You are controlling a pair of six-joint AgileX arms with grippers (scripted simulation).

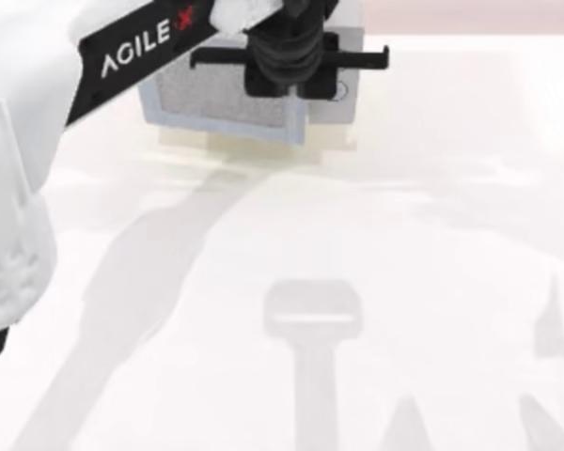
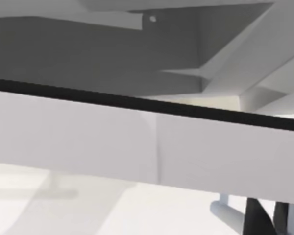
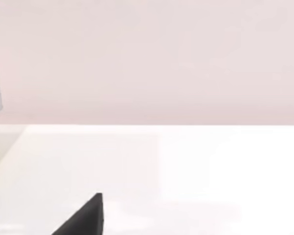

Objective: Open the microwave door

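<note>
Table (image 1: 404, 282) bare in front | L claw (image 1: 291, 80) at microwave door (image 1: 226, 103) edge

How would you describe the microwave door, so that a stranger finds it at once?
Look at the table's far edge in the top view, where the microwave stands under the left gripper. Its door is the front panel with the grey speckled window.

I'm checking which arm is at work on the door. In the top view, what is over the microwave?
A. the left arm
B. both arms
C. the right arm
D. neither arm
A: the left arm's gripper reaches in over the microwave, above the microwave door.
</note>
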